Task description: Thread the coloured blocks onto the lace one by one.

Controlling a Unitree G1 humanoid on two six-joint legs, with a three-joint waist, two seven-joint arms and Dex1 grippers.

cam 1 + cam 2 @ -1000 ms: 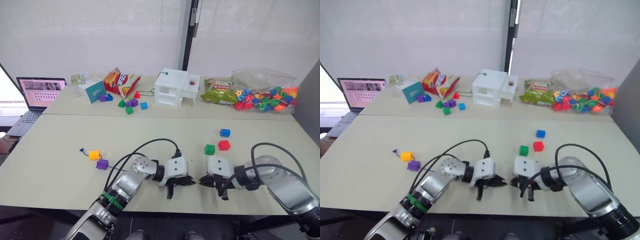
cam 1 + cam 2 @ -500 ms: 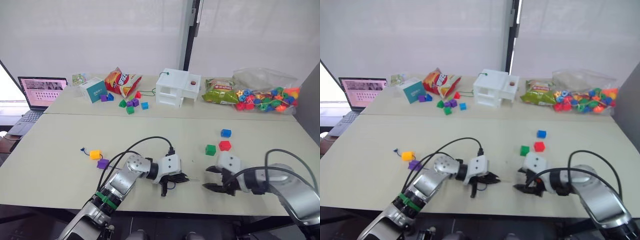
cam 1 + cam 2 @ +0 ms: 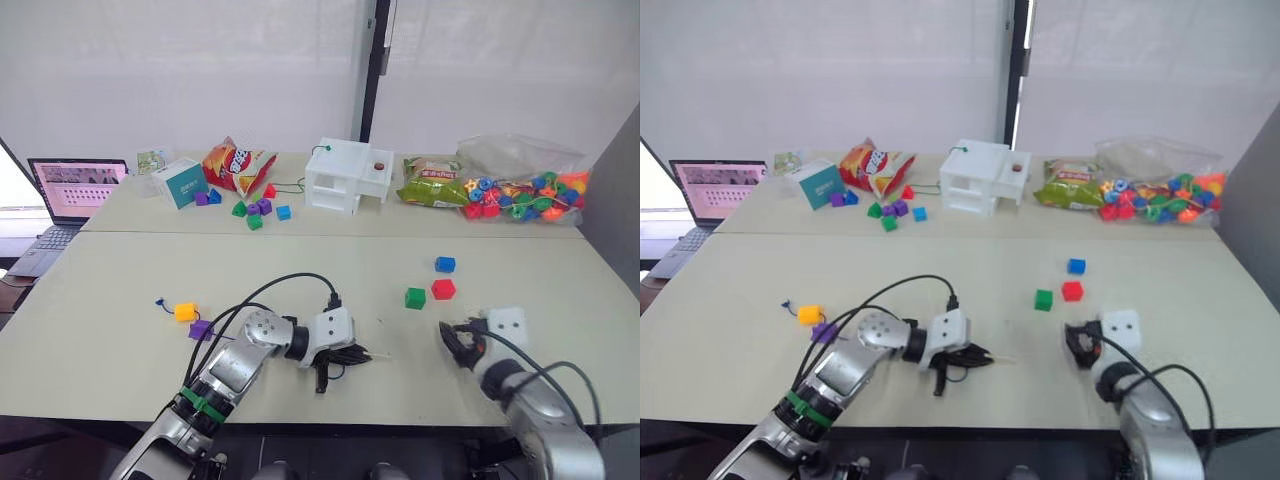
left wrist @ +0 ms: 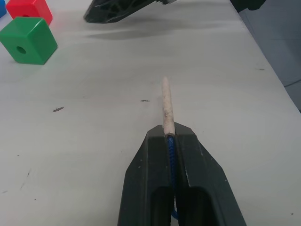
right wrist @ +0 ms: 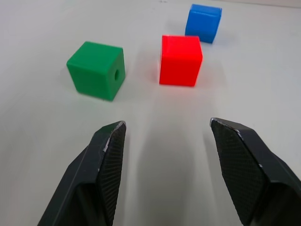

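Left gripper: we are clenching the jaws on the lace, its pale tip jutting forward over the surface.
Right gripper: we are keeping the jaws released, apart from the green block, red block and blue block.
Yellow block, purple block: lying toward the surface's left edge.

This looks like a robot test room or lab rather than a home: two plain pale tables are pushed together before a blank white curtained wall. An open laptop sits at one corner, and props are lined up along the back: snack bags, a small white shelf model and a clear bag of beads.
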